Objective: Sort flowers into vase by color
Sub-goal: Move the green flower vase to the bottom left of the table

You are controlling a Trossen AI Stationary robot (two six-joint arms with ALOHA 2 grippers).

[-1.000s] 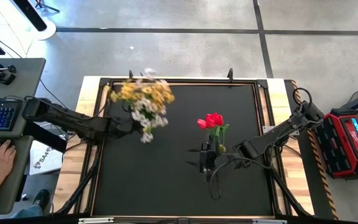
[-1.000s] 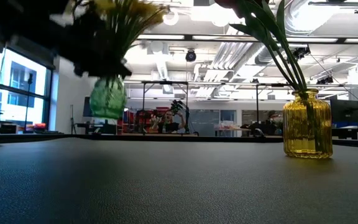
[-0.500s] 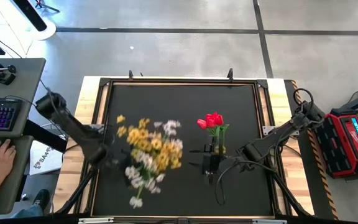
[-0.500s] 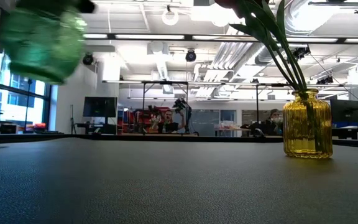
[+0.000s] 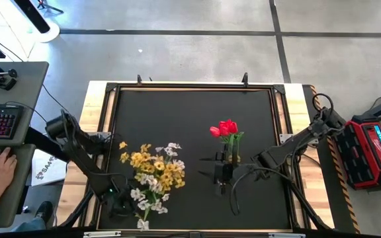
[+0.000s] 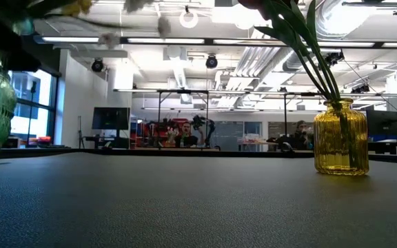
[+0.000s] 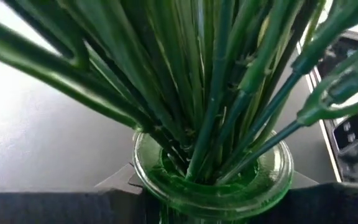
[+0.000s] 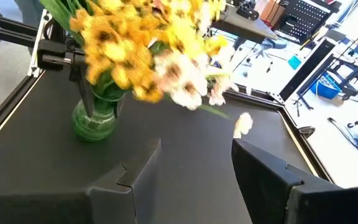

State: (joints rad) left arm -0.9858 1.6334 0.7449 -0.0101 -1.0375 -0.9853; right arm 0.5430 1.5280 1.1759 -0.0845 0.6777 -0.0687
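Change: the green vase (image 8: 96, 120) with its yellow and white flowers (image 5: 152, 175) has travelled from the far left part of the table (image 5: 190, 119) to the near left corner; the yellow vase (image 6: 340, 138) has not moved.
Left gripper: low at the near left corner (image 5: 119, 201), pinching the green vase near its neck; in the low view the vase sits at the left edge, close to the tabletop.
Right gripper: right of centre (image 5: 218, 173), just beside the yellow vase; jaws spread, holding nothing.
Red flowers: standing in the yellow vase (image 5: 226, 128), stems upright.
Yellow and white flowers: together in the green vase, heads leaning toward table centre.
Step in hand: judged to be setting the green vase down.
Method: lower the vase straight, base flat on the table, before releasing; the top-heavy bunch could tip it if released tilted.
Caution: withdraw the fingers sideways, clear of the stems (image 7: 216, 106).
Remaining: white blossoms share a vase with yellow; colour sorting looks unfinished.
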